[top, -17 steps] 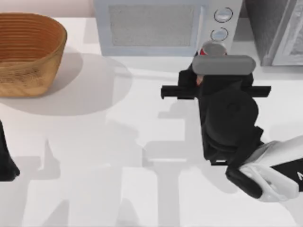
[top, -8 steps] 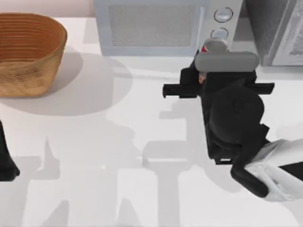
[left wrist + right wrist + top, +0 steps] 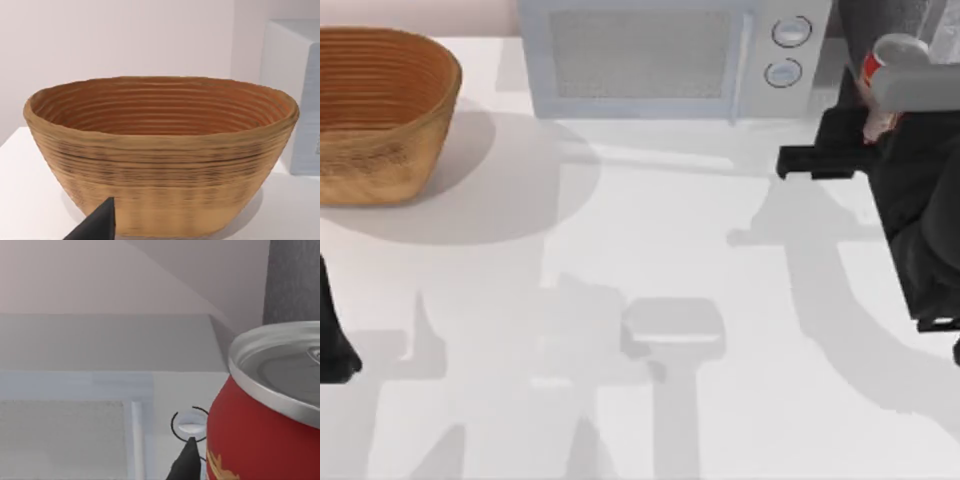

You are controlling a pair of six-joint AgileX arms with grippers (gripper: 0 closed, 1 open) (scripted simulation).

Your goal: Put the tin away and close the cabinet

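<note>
Now right hand (image 3: 880, 95) pinching tin (image 3: 892, 58), held off desk (image 3: 620, 250) at far right, between microwave (image 3: 660, 60) and cabinet (image 3: 880, 20) — likely carrying toward cabinet. Left hand (image 3: 95, 225) parked facing basket (image 3: 380, 110); finger state cannot tell.

Woven basket (image 3: 165, 150) on white table (image 3: 25, 200), microwave (image 3: 295, 100) beside

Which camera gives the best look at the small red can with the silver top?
The right wrist view: the small red can with the silver top looms close, rim and label visible. The top view shows just its lid and a red sliver above the right gripper. The left wrist view faces the woven basket.
</note>
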